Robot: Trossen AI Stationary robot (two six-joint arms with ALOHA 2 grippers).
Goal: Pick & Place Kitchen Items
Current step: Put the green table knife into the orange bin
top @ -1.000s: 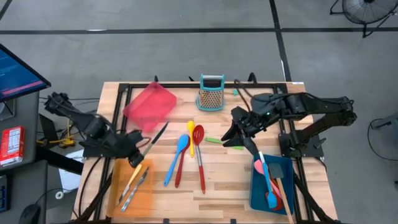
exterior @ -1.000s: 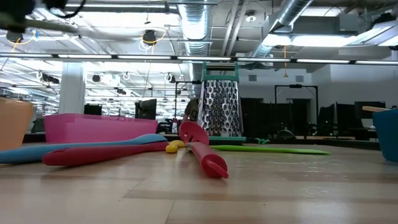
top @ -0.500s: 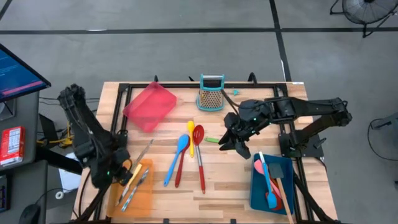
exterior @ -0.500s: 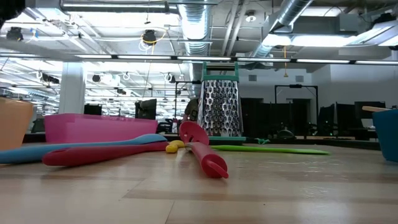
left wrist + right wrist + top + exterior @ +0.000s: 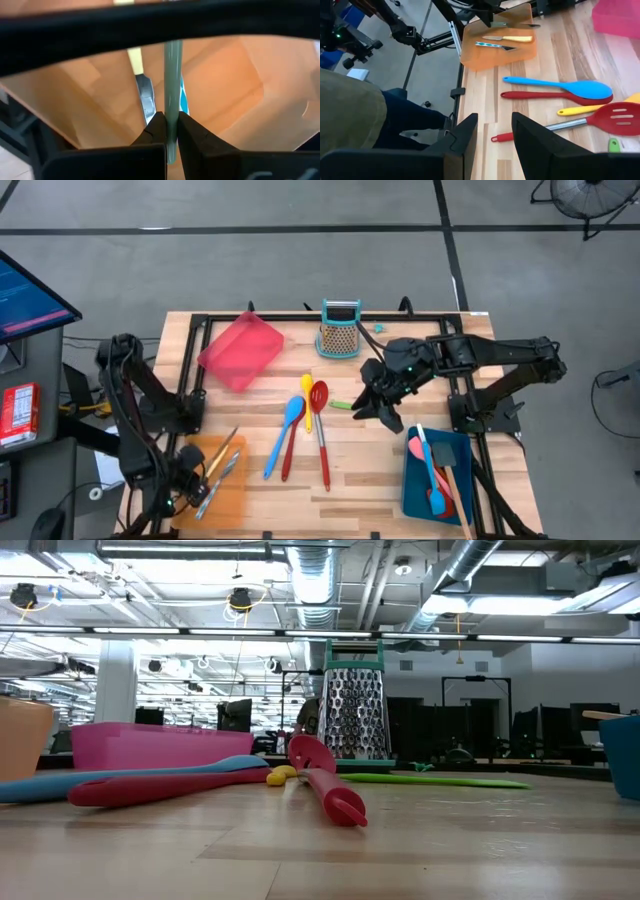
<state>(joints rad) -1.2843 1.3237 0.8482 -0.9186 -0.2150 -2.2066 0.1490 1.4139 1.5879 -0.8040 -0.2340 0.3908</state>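
My left gripper (image 5: 196, 479) hangs over the orange tray (image 5: 232, 498) at the table's near left, shut on a slim grey-green utensil (image 5: 223, 450). In the tray lie a yellow-handled knife (image 5: 134, 61) and a blue-patterned piece (image 5: 492, 46). A blue spoon (image 5: 285, 430), a red spoon (image 5: 291, 448), a yellow spoon (image 5: 307, 402) and a red slotted spatula (image 5: 321, 435) lie flat mid-table. My right gripper (image 5: 374, 411) hovers open right of them, next to a green spatula (image 5: 345, 405), with nothing between its fingers (image 5: 465, 135). My left gripper pinches the utensil's thin grey-green shaft (image 5: 173, 107) between its two fingertips, coming steeply from above. The shaft sticks out ahead of the fingers, slanting over the orange tray. Whether its far end touches the tray, I cannot tell.
A pink tray (image 5: 240, 350) sits tilted at the far left, and a teal box grater (image 5: 340, 330) stands at the far middle. A blue tray (image 5: 412, 485) with several spatulas lies at the near right. A person's leg (image 5: 350, 115) shows beyond the table's near edge.
My left gripper has swung toward the table's near left and come down over the orange tray, still shut on the slim utensil, which has travelled with it.
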